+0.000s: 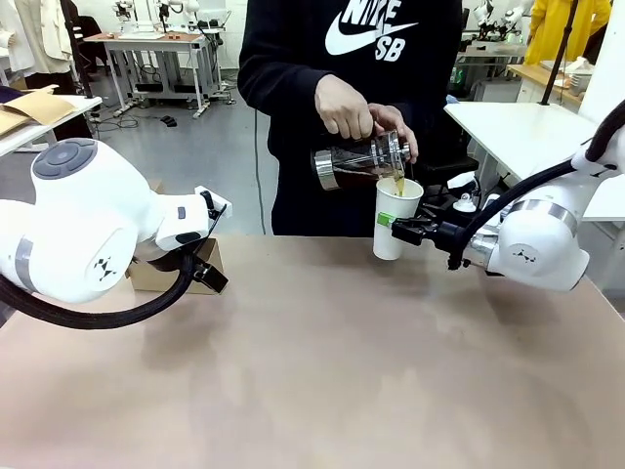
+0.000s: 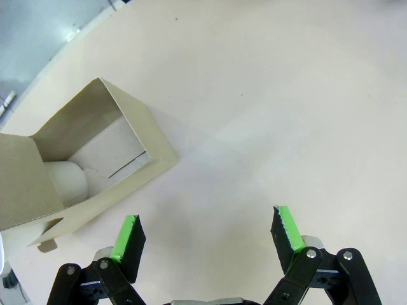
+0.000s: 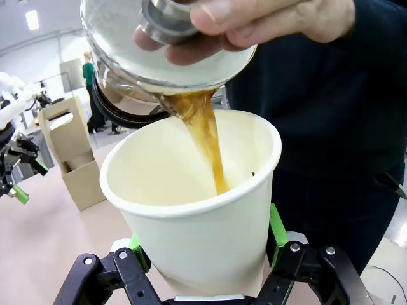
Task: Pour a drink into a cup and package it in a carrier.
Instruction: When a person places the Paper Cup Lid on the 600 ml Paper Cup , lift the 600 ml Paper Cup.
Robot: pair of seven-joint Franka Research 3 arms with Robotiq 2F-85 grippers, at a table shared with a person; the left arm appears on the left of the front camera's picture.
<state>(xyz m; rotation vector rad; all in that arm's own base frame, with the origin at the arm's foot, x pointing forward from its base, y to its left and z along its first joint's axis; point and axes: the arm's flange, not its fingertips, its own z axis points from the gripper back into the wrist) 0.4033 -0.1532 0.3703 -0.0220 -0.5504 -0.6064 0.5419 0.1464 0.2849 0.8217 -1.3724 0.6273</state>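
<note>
A person's hands (image 1: 347, 109) tilt a glass carafe (image 1: 356, 161) over the white paper cup (image 1: 395, 223). The brown drink (image 3: 206, 140) streams from the carafe (image 3: 159, 51) into the cup (image 3: 197, 210). My right gripper (image 1: 402, 231) is shut on the cup's lower half and holds it upright just above the table; its green pads (image 3: 274, 223) press both sides. The brown cardboard carrier (image 1: 174, 274) stands at the table's left edge, partly behind my left arm. My left gripper (image 2: 206, 229) hangs open over bare table, with the carrier (image 2: 95, 159) up and to the left of its fingers.
The tan table (image 1: 322, 371) stretches bare between the two arms. The person stands at the far edge, behind the cup. A white table (image 1: 527, 132) is at the back right. The carrier (image 3: 73, 159) and my left arm's gripper (image 3: 16, 184) show far off in the right wrist view.
</note>
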